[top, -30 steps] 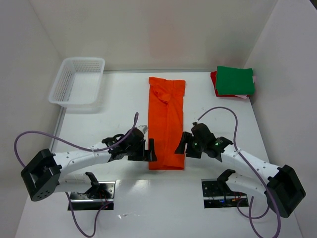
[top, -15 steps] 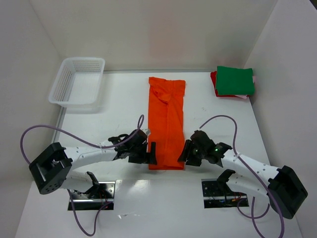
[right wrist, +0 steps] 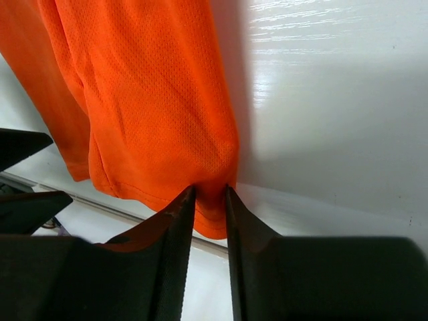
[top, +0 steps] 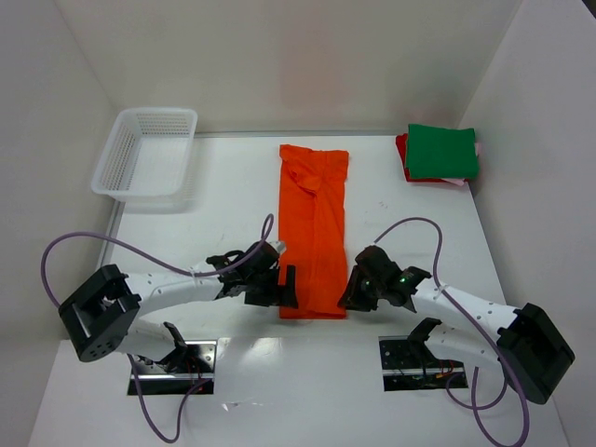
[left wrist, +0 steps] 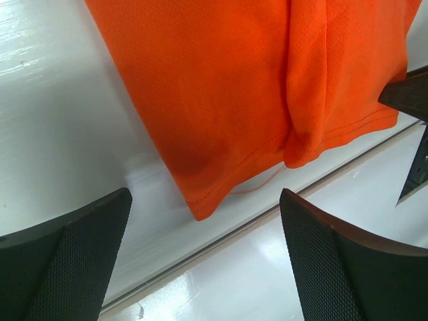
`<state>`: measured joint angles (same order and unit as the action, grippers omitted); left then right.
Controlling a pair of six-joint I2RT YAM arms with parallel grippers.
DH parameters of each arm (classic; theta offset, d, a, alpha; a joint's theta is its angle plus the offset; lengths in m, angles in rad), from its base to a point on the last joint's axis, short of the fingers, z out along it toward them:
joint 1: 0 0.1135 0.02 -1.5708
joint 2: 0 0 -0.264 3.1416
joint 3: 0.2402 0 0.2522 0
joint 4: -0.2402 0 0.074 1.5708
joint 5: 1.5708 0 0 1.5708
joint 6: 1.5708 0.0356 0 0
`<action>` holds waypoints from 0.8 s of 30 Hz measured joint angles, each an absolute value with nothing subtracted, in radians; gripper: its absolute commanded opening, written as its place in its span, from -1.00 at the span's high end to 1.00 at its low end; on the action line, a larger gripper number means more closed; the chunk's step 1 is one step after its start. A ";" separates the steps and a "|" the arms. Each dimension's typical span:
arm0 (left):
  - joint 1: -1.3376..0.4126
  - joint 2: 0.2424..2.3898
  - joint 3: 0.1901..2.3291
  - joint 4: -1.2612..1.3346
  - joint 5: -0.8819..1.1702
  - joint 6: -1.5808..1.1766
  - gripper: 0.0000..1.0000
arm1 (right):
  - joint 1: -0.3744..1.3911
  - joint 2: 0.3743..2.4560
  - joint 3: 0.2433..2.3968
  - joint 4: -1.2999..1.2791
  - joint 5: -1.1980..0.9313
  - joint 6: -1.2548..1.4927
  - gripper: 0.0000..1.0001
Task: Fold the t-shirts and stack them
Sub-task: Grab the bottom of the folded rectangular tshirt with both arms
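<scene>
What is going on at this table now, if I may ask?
An orange t-shirt lies on the table, folded lengthwise into a long strip. The right gripper pinches its near right corner; the left gripper stands open over the near left corner, not gripping yet. Folded shirts, green on top, sit stacked at the far right.

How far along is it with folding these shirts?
Done: a stack of folded shirts, green on top, sits at the far right, and the orange shirt is already folded into a long strip. In hand: the right tool pinches its near right corner; the left tool is open at the near left corner. Left: folding it square and adding it to the stack.
</scene>
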<state>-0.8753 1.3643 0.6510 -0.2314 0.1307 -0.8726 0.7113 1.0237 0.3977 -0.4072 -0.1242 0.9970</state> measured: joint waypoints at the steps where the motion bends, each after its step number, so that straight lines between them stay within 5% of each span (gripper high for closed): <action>1: -0.875 1.368 0.651 -0.229 0.133 -0.873 -0.98 | 0.711 1.024 0.398 -0.407 -0.122 0.999 0.45; 10: -0.875 1.403 0.659 -0.196 0.153 -0.901 -0.73 | 0.711 1.027 0.398 -0.404 -0.109 1.006 0.70; 24: -0.875 1.438 0.659 -0.192 0.155 -0.994 -0.24 | 0.711 1.031 0.398 -0.399 -0.108 1.013 0.78</action>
